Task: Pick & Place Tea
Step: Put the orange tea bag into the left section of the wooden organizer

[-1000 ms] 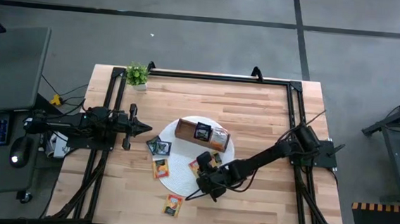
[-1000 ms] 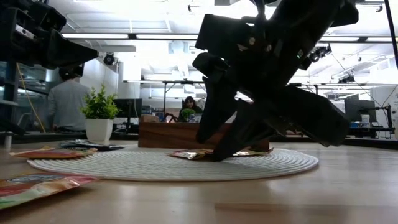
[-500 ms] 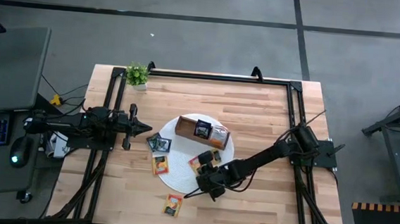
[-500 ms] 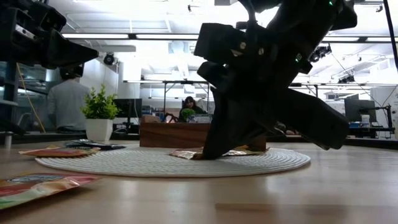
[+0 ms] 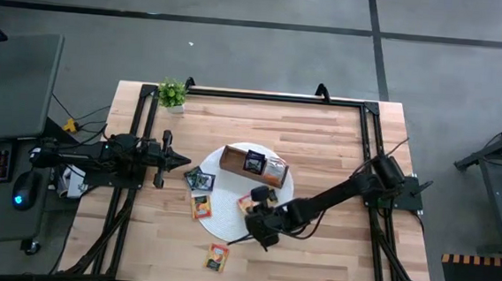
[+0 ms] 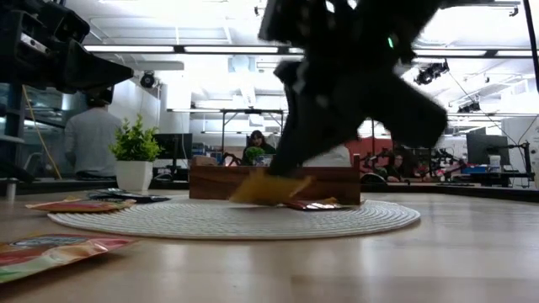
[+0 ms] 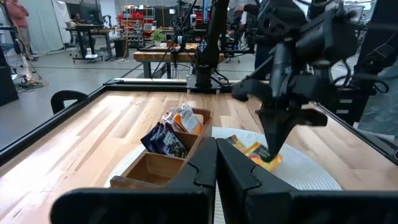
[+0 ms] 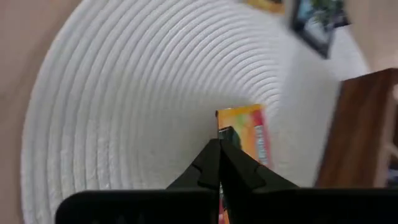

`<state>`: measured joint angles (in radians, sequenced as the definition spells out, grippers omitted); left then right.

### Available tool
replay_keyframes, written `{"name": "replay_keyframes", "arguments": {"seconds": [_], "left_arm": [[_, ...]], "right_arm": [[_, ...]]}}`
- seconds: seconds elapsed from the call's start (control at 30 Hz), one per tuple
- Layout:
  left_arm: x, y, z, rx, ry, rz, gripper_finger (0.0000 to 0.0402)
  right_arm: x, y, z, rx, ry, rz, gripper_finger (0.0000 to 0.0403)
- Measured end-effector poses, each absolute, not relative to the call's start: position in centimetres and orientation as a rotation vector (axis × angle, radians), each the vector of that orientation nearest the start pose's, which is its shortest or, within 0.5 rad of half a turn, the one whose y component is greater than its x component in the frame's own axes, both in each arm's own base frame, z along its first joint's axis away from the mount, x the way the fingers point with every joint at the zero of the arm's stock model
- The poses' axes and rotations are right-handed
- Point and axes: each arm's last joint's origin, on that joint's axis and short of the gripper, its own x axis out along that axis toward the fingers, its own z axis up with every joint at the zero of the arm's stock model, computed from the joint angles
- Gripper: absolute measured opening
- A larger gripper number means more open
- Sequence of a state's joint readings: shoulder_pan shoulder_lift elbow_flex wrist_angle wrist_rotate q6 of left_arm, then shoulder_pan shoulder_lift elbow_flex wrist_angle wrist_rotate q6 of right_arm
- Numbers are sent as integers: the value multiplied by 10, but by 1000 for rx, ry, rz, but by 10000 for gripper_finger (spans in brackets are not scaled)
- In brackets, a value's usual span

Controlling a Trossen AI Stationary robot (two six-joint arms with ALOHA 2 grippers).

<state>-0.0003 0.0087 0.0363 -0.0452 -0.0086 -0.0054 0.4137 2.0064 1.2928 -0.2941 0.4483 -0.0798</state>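
Observation:
My right gripper [image 5: 253, 211] is over the round white mat [image 5: 227, 223], shut on an orange-yellow tea sachet [image 6: 269, 187], which also shows in the right wrist view [image 8: 245, 137]. A second sachet [image 6: 308, 204] lies flat on the mat beside it. The brown wooden box [image 5: 254, 165] stands on the mat's far part with sachets in two compartments. More tea sachets lie flat to the left [image 5: 199, 182] [image 5: 201, 209] and near the front edge [image 5: 217, 257]. My left gripper [image 5: 183, 160] is shut, level above the table's left side. My right gripper pinches the orange-yellow sachet at one edge [image 8: 227, 127] between its two fingers. The fingers [image 6: 286, 164] slant down from the table's right. The sachet hangs tilted below them, just above the mat; whether its lowest corner touches the mat I cannot tell.
A small potted plant [image 5: 173, 92] stands at the far left corner. A black frame [image 5: 263, 95] runs round the table's edges. Bare wood lies to the right of the mat and along the far side. People sit and stand in the room behind.
My right gripper has shut on the orange-yellow sachet, rolled a little and risen. The sachet, flat on the mat before, is now raised and tilted below the fingers. The second sachet stays on the mat.

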Motion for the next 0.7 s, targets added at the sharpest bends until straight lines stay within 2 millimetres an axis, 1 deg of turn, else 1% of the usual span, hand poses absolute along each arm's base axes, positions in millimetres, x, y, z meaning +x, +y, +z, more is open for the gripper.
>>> {"name": "replay_keyframes", "arguments": {"seconds": [0.1, 0.2, 0.37, 0.47, 0.6, 0.7], "left_arm": [[96, 0, 171, -5, 18, 8, 1], [96, 0, 171, -5, 17, 8, 1], [96, 0, 171, -5, 17, 8, 1], [96, 0, 171, -5, 17, 8, 1], [96, 0, 171, -5, 18, 9, 1], [96, 0, 171, -5, 17, 9, 1]], "right_arm": [[381, 150, 169, -458, 901, -8, 1], [387, 146, 192, -377, 888, -19, 1], [401, 126, 225, -182, 933, -60, 1], [408, 111, 242, -34, 946, -71, 0], [415, 95, 261, 132, 957, -91, 0], [418, 85, 270, 232, 959, -94, 0]]}}
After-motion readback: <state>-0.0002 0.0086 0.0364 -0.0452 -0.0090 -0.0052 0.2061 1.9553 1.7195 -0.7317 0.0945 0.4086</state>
